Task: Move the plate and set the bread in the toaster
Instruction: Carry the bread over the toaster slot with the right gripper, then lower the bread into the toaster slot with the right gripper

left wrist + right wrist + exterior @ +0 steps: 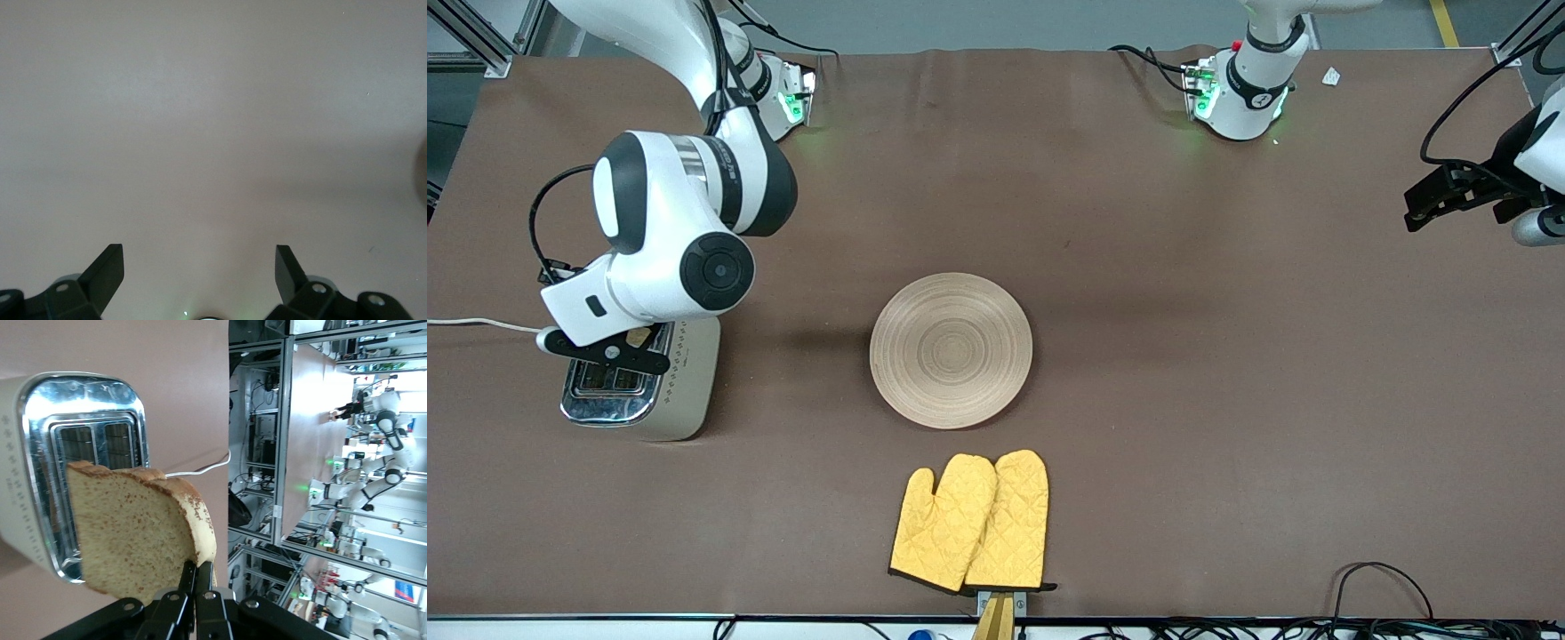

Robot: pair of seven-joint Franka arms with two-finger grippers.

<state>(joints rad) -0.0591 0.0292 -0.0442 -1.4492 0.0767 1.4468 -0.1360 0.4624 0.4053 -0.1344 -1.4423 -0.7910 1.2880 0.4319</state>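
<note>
The cream toaster point(685, 382) with a chrome top stands near the right arm's end of the table. My right gripper point(609, 351) hangs over its slots, shut on the brown bread slice point(639, 336). In the right wrist view the gripper point(198, 570) pinches the slice point(127, 533) by its crust edge. The slice hangs tilted above the toaster's point(87, 393) two slots and is not in them. The round light-wood plate point(951, 349) lies bare at the table's middle. My left gripper point(1427, 206) waits at the left arm's end of the table, open and empty point(199, 267) over bare table.
A pair of yellow oven mitts point(971, 522) lies nearer to the front camera than the plate, by the table edge. The toaster's white cord point(480, 323) runs off the right arm's end of the table. Brown cloth covers the table.
</note>
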